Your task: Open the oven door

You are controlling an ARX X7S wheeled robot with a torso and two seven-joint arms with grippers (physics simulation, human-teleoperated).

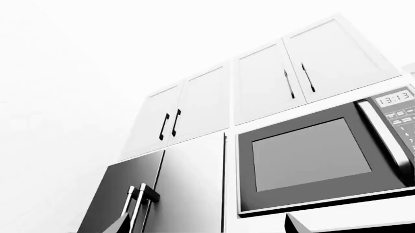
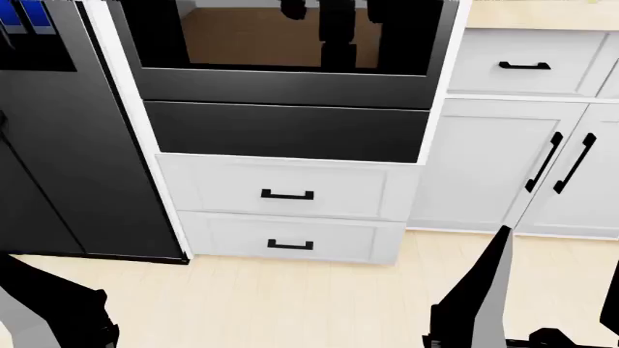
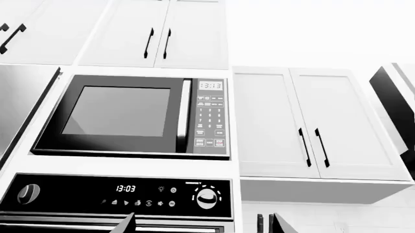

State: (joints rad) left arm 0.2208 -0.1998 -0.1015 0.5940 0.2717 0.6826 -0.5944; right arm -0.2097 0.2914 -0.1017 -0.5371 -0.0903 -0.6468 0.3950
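oven door (image 2: pixel 290 43) shut, handle unseen | right gripper (image 3: pixel 201 224) jaws apart, empty; left jaws cannot be told | risk: plain panel (image 2: pixel 285 130) grabbed instead

White shaker cabinets (image 3: pixel 311 124) with slim black handles line the upper wall, above a built-in microwave (image 3: pixel 133 115) whose clock reads 13:13. A tall dark fridge (image 1: pixel 126 194) stands beside it. Low down, two white drawers (image 2: pixel 287 217) with black pulls sit over a pale wood-look floor (image 2: pixel 290 304). The light is bright and flat, perhaps overexposed in the wrist views.
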